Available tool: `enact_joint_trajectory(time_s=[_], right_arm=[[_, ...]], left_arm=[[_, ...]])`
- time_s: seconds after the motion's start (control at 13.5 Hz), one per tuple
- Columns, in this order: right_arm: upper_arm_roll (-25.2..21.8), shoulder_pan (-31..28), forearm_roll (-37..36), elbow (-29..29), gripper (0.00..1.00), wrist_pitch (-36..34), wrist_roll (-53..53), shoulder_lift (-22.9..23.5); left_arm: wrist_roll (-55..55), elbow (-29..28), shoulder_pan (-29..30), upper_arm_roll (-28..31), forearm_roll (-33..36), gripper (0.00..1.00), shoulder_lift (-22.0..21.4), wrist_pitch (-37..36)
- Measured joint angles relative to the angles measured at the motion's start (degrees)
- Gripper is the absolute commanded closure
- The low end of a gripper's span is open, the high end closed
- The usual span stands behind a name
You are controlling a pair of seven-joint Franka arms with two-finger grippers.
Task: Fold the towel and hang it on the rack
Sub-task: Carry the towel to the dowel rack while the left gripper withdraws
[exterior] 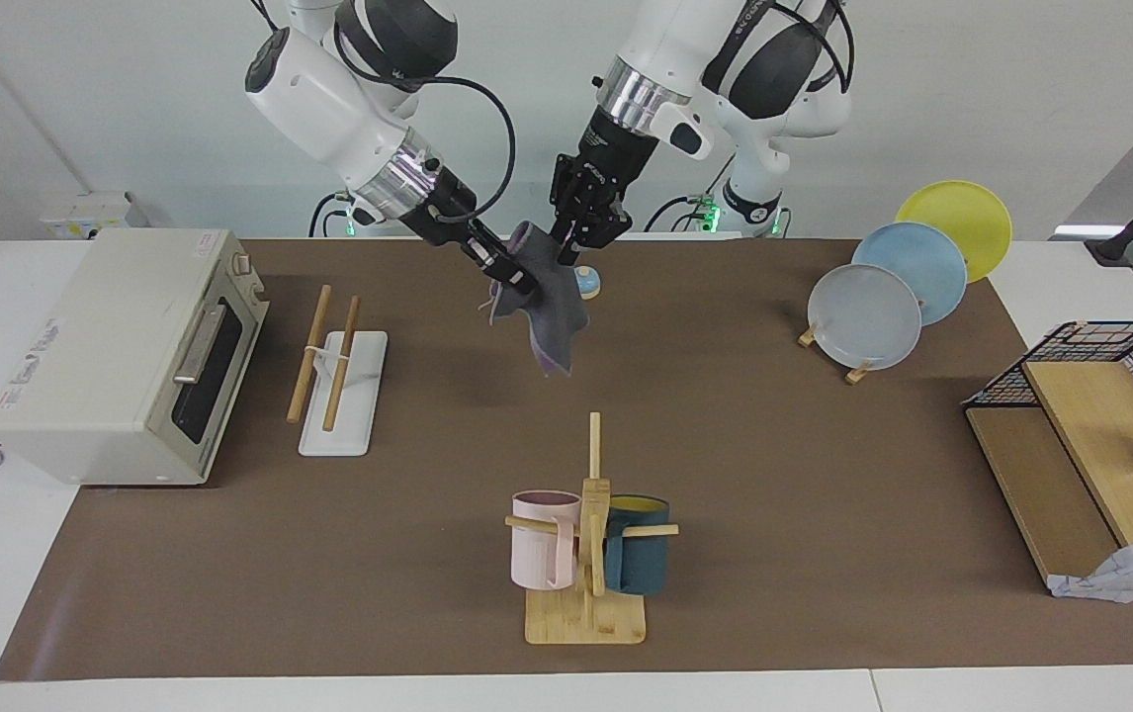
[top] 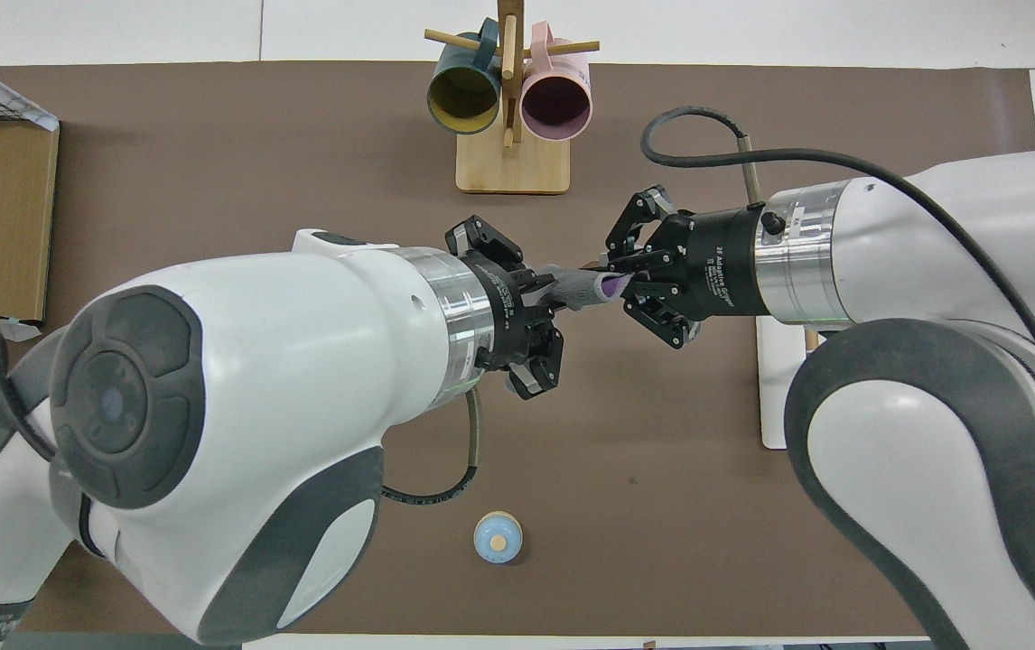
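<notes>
Left claw [exterior: 574,244] opening, right claw [exterior: 517,277] pinching towel [exterior: 552,311] (airborne)

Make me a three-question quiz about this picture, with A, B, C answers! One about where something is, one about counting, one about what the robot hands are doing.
1. Where is the towel?
A. Lying on the rack
B. Hanging in the air between both grippers
C. Inside the toaster oven

2. How many plates stand on the plate stand?
A. Three
B. One
C. Five

3. What are the left gripper and the right gripper doing?
A. Both open, holding nothing
B. Only one holds the towel
C. Both shut on the towel

Answers:
1 B, the cloth dangles above the mat while the rack stands bare.
2 A, a grey, a blue and a yellow plate lean there.
3 B, only the right one pinches a top edge of the towel.
</notes>
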Motion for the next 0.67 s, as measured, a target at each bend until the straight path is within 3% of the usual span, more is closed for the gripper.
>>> enact_joint_trajectory(time_s=[0.3, 0.67], right_arm=[[-0.1, -0.1, -7.3, -1.4, 1.0, -0.8, -10.4, -0.1], [-0.6, -4.9, -16.1, -9.8, 1.0, -0.9, -30.9, -2.8]], left_arm=[[0.2, -0.2, 0.1, 0.3, 0.1, 0.0, 0.0, 0.0], [7.7, -2.5, 3.0, 0.7, 0.5, 0.0, -0.3, 0.0]])
